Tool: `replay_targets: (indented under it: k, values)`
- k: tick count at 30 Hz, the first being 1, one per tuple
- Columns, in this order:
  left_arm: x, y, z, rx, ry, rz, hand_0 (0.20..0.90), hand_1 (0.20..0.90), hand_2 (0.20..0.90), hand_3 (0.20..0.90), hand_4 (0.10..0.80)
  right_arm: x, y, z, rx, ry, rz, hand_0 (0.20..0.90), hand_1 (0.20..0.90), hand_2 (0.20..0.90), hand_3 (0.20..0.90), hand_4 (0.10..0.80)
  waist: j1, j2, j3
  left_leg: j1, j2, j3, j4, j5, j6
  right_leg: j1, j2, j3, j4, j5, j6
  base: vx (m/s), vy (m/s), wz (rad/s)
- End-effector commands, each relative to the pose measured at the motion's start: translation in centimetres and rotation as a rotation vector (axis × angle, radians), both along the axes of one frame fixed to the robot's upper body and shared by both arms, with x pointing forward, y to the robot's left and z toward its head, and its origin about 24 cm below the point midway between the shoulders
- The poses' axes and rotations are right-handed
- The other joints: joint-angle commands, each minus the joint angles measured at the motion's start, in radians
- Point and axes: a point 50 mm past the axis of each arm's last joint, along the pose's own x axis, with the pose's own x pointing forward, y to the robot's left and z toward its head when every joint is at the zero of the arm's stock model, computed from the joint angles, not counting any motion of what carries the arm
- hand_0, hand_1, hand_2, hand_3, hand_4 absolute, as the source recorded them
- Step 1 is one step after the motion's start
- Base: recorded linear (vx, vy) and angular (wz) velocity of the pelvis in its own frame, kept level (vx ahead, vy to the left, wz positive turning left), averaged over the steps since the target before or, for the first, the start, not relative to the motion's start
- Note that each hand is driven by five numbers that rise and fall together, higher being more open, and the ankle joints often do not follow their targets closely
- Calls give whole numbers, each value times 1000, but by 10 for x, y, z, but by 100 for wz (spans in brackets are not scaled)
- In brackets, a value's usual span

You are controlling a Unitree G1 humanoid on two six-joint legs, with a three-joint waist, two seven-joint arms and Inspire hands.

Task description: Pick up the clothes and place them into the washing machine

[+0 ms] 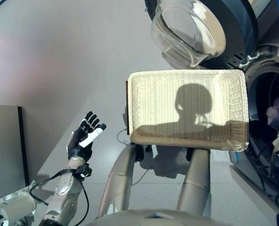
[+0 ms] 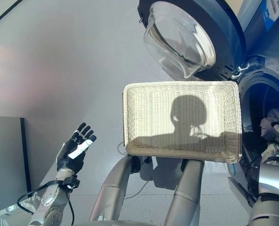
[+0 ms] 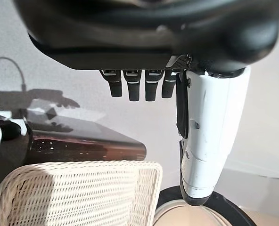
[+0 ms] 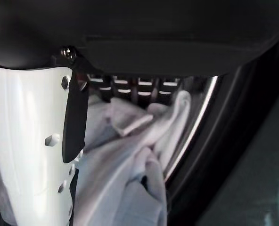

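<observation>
Pale clothes (image 4: 125, 165) lie bunched inside the washing machine's drum (image 1: 271, 94), at the right of the eye views. My right hand (image 4: 26, 141) reaches into the drum, with its fingers straight just above the cloth and its white-covered thumb (image 2: 277, 130) beside it. Nothing is pinched between them. My left hand (image 1: 85, 136) is raised at the lower left, open and empty, away from the machine.
An empty white wicker basket (image 1: 233, 84) sits in front of me, just left of the drum. The machine's round glass door (image 1: 189, 30) stands swung open above the basket. A dark grey cabinet (image 1: 5, 146) stands at the far left on the grey floor.
</observation>
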Motion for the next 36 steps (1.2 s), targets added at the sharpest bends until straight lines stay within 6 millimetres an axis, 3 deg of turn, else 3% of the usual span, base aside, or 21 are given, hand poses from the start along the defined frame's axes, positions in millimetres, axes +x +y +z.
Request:
replay_targets:
  k: [1,6,11,20,22,32,36]
  values:
    - [0,32,24,26,-123,132,900,900,900,900,800,3,3,-3,-58,9,66,200,200,200,200,300,-3,29,10,1,30,-34,37,-64,-68,-24,54,-23,40,-17,-66,-33,-16,-2]
    - [2,31,21,16,-119,140,900,900,900,900,800,23,27,-17,-15,-36,128,200,200,200,200,300,-6,23,12,0,34,-34,48,-68,-67,-22,62,-29,43,-14,-68,-11,-4,-7]
    - [5,30,24,22,-138,134,900,900,900,900,800,26,35,-25,29,-54,120,200,200,200,200,300,-6,17,8,6,35,-40,49,-70,-66,-10,63,-34,41,-20,-69,1,-7,-6]
    - [7,32,25,28,-144,146,900,900,900,900,800,18,26,-21,66,-94,40,200,200,200,200,300,4,15,2,5,36,-43,48,-70,-67,-10,61,-35,44,-27,-69,-2,-2,1]
    - [7,30,24,21,-143,145,900,900,900,900,800,13,20,-16,118,-219,-84,200,200,200,200,300,7,16,1,14,36,-45,43,-71,-67,-3,63,-35,46,-33,-69,0,0,0]
    - [8,26,26,10,-154,129,900,900,900,900,800,12,11,2,110,-367,-194,200,200,200,200,300,13,27,-5,37,40,-51,18,-62,-73,21,62,-37,36,-44,-68,0,0,0]
    - [7,26,23,9,-138,133,900,900,900,900,800,5,2,13,131,-490,-315,200,200,200,200,300,14,34,-10,40,37,-57,13,-59,-76,27,61,-41,36,-49,-68,0,0,0]
